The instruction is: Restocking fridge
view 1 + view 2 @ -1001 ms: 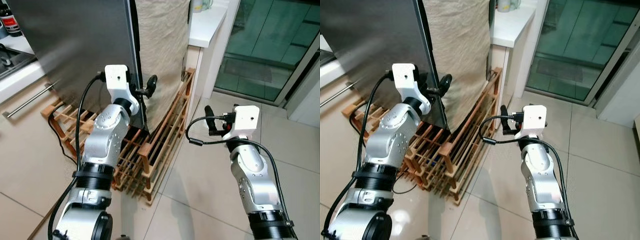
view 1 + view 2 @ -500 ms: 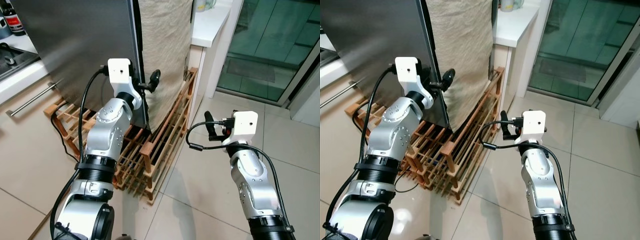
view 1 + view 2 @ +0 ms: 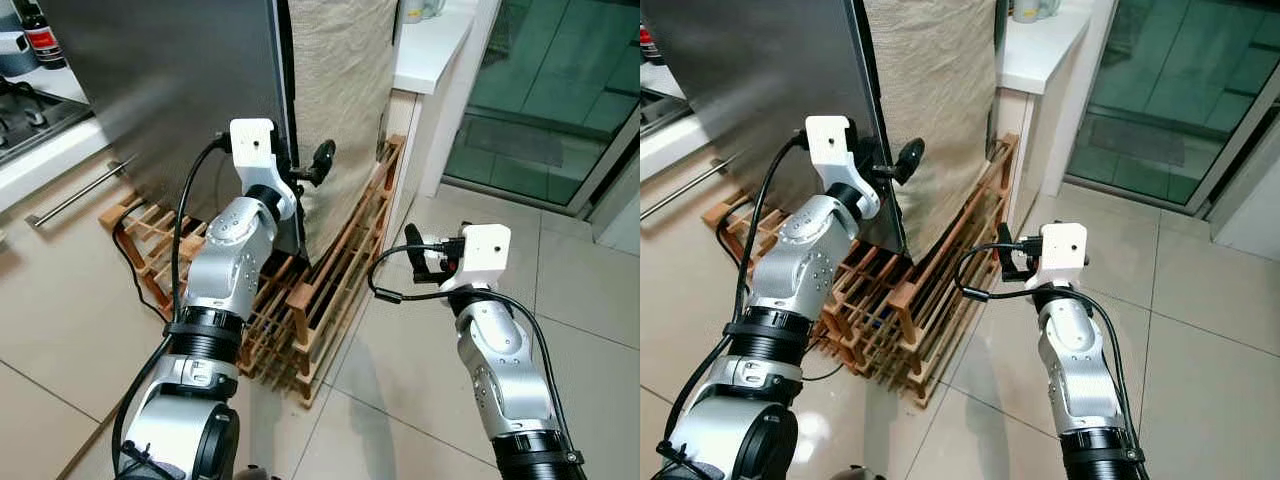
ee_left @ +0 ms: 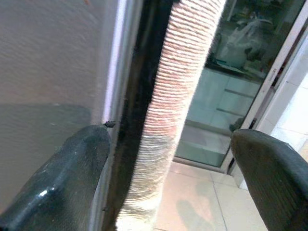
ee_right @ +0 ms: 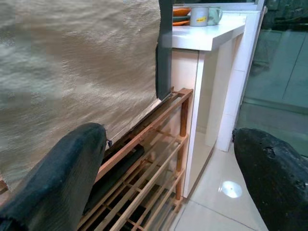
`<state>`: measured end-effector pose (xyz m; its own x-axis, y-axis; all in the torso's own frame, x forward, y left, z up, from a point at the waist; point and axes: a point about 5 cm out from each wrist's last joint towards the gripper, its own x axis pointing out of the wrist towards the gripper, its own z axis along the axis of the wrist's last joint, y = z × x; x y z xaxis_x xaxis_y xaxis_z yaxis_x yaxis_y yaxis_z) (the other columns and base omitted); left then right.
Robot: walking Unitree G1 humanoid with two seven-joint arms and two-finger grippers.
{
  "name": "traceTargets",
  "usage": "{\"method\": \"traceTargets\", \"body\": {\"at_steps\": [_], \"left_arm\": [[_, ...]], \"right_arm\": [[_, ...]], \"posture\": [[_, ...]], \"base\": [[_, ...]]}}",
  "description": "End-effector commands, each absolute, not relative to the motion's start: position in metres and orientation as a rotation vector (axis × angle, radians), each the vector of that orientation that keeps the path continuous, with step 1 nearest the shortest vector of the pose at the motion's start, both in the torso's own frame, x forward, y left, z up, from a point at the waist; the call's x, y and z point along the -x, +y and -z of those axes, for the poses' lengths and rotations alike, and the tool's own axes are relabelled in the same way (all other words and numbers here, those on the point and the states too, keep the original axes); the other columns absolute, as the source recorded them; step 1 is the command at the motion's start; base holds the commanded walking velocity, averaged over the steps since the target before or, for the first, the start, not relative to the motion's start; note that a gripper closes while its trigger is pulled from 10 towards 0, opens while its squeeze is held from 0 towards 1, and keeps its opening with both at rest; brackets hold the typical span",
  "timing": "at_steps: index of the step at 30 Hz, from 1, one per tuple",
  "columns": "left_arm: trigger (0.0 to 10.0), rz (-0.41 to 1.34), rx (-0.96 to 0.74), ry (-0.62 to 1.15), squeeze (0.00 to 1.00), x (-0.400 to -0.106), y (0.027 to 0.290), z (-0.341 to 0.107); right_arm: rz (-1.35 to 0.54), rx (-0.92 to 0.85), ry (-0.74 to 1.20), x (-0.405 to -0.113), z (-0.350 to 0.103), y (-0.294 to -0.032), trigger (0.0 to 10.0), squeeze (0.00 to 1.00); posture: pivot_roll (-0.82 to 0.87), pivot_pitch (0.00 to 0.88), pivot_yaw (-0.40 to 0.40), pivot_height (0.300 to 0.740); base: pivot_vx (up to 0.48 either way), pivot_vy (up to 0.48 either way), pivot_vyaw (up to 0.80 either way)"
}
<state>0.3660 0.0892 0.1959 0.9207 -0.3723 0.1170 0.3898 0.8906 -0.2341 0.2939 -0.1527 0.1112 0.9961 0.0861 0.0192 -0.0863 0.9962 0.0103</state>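
Fridge door [image 3: 170,90] stands before us as a tall steel slab, its right edge just beside a beige cloth [image 3: 340,90] that hangs down over whatever is next to it, above a wooden slatted rack [image 3: 330,270] on the tiled floor [image 3: 590,300]. Over the last second our left gripper [image 3: 312,172] has crept up and in along that edge, and our whole view has shifted with us, so we judge we are closing on the seam to pull the door open; nothing has been restocked yet, and we see no goods in hand. The left gripper's fingers [image 4: 57,183] are spread wide, one on the steel side, the other beyond the cloth, straddling the dark gap without clamping anything. Our right gripper [image 3: 1008,255] hovers low over the floor near the rack's end, also spread wide and empty. We count one door, one cloth, one rack, two grippers, one white counter [image 5: 211,36] with two cups [image 5: 199,15] on it, and one glass sliding door [image 3: 560,90] behind.
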Motion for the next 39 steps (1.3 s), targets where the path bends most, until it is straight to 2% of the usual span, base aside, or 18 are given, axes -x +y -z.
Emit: {"method": "traceTargets", "body": {"at_steps": [1,9,14,17,21,22,23,27,29,34,39], "left_arm": [[10.0,0.441,0.272,-0.085,0.00,-0.367,0.080,-0.208],[10.0,0.469,0.274,-0.081,0.00,-0.372,0.068,-0.209],[10.0,0.406,0.241,-0.078,0.00,-0.389,0.067,-0.209],[10.0,0.395,0.251,-0.049,0.00,-0.392,0.057,-0.205],[10.0,0.473,0.293,-0.035,0.00,-0.388,0.040,-0.205],[10.0,0.630,0.334,-0.059,0.00,-0.380,0.017,-0.211],[10.0,0.630,0.334,-0.059,0.00,-0.380,0.017,-0.211],[10.0,0.974,0.431,-0.143,0.00,-0.356,-0.026,-0.233],[10.0,1.035,0.446,-0.155,0.00,-0.351,-0.033,-0.237],[10.0,1.375,0.574,-0.146,0.00,-0.307,-0.083,-0.254],[10.0,1.550,0.562,-0.162,0.00,-0.285,-0.091,-0.258]], "right_arm": [[-0.082,-0.010,-0.027,-0.295,-0.112,-0.152,10.0,0.12],[-0.069,-0.017,-0.032,-0.294,-0.112,-0.151,10.0,0.11],[-0.066,-0.009,-0.033,-0.294,-0.112,-0.153,10.0,0.11],[-0.056,0.000,-0.035,-0.293,-0.113,-0.157,10.0,0.11],[-0.047,0.003,-0.039,-0.292,-0.114,-0.159,10.0,0.11],[-0.040,0.007,-0.033,-0.289,-0.113,-0.161,10.0,0.11],[-0.040,0.007,-0.033,-0.289,-0.113,-0.161,10.0,0.11],[-0.034,0.020,-0.003,-0.282,-0.105,-0.166,10.0,0.11],[-0.032,0.022,0.004,-0.281,-0.103,-0.166,10.0,0.11],[-0.037,0.037,0.047,-0.272,-0.093,-0.168,10.0,0.11],[-0.039,0.040,0.061,-0.270,-0.090,-0.168,10.0,0.11]], "posture": [[-0.04,0.000,0.078,0.740],[-0.06,0.000,0.092,0.740],[-0.08,0.000,0.092,0.740],[-0.11,0.000,0.102,0.740],[-0.12,0.000,0.108,0.740],[-0.13,0.000,0.114,0.740],[-0.13,0.000,0.114,0.740],[-0.15,0.000,0.128,0.740],[-0.16,0.000,0.131,0.740],[-0.18,0.000,0.138,0.740],[-0.19,0.000,0.140,0.740]], "base": [[0.000,0.000,0.00],[0.000,0.000,0.00],[0.000,0.000,0.00],[0.000,0.000,0.00],[0.000,0.000,0.00],[0.000,0.000,0.00],[0.000,0.000,0.00],[0.000,0.000,0.00],[0.000,0.000,0.00],[0.000,0.000,0.00],[0.000,0.000,0.00]]}}
